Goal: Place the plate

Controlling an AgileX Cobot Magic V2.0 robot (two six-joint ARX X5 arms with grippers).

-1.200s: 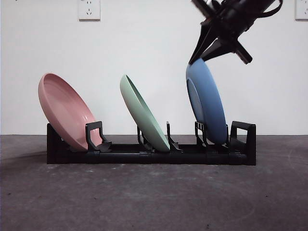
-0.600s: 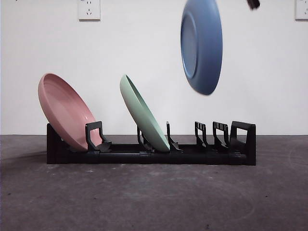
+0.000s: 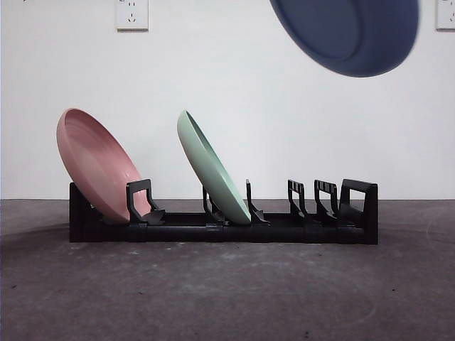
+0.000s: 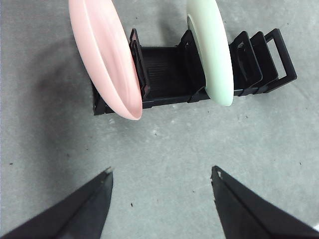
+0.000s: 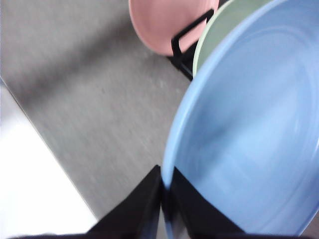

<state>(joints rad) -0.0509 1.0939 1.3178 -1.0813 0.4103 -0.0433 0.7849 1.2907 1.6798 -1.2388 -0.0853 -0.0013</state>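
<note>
High above the rack's empty end, hanging tilted with its underside showing: the blue plate, well clear of everything on the table. Being pinched at the rim by the right gripper, jaws clenched on the plate's edge, one on either face; probably a hold meant for carrying the plate out of the rack and letting it down on the table in front. Blurring in the right wrist view, so likely swinging. Not resting in any slot; judging from the rack, three narrow dividers at that end standing free, so plate already lifted out.

Leaning in the rack: a pink plate at the far end and a green plate near the middle, both tipped the same way, well apart from each other. Nothing lying in the open slots. Standing closest to the emptied slot: the green plate, whose slanted rim could be clipped on a careless descent. Waiting back over bare table: the left gripper, jaws spread wide, grasping nothing. Above, on the wall: a socket.
</note>
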